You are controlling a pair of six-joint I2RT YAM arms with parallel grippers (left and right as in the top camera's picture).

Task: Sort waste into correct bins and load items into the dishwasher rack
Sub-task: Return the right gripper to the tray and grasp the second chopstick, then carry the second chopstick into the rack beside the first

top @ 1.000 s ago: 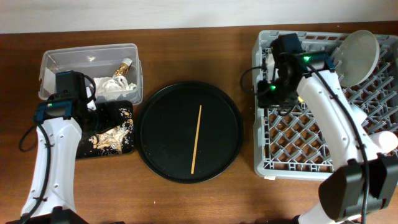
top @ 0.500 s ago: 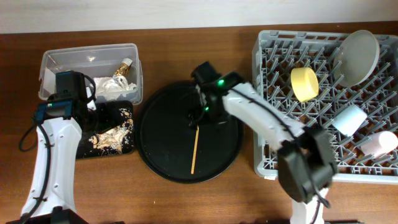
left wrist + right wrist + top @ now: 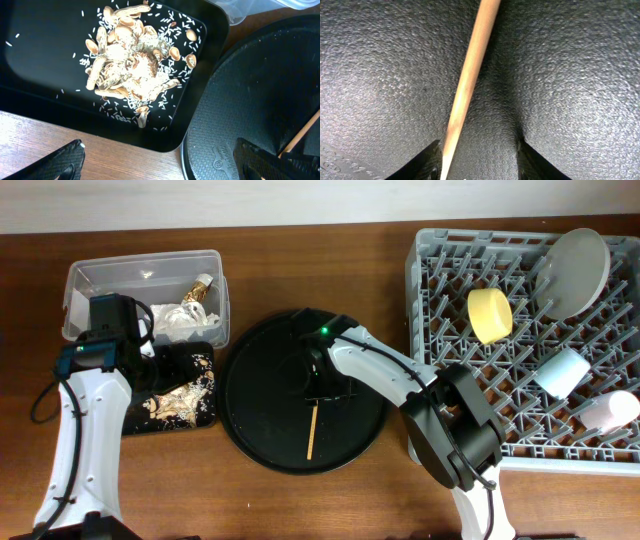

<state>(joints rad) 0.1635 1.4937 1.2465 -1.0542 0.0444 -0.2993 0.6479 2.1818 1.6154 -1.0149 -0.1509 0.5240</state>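
Observation:
One wooden chopstick (image 3: pixel 313 432) lies on the round black tray (image 3: pixel 255 395). My right gripper (image 3: pixel 320 385) is down over it, open. In the right wrist view the chopstick (image 3: pixel 470 75) lies on the tray between the jaws (image 3: pixel 479 161), close to the left finger. The grey rack (image 3: pixel 416 360) holds the yellow bowl (image 3: pixel 489 315), the grey-green plate (image 3: pixel 572 273), the light-blue cup (image 3: pixel 561 372) and the pink cup (image 3: pixel 612 410). My left gripper (image 3: pixel 146 360) is open and empty above the shallow black tray (image 3: pixel 45 75), which holds food scraps (image 3: pixel 132 62).
The clear tub (image 3: pixel 100 280) at the back left holds white napkins (image 3: pixel 175 320) and a gold wrapper (image 3: pixel 203 287). The black tray (image 3: pixel 195 418) lies just in front of it, beside the round tray's left rim (image 3: pixel 200 145). The rack fills the right side.
My right arm swung left from the rack to the round tray and came down over the chopstick. The yellow bowl now shows in the rack. My left arm has not moved.

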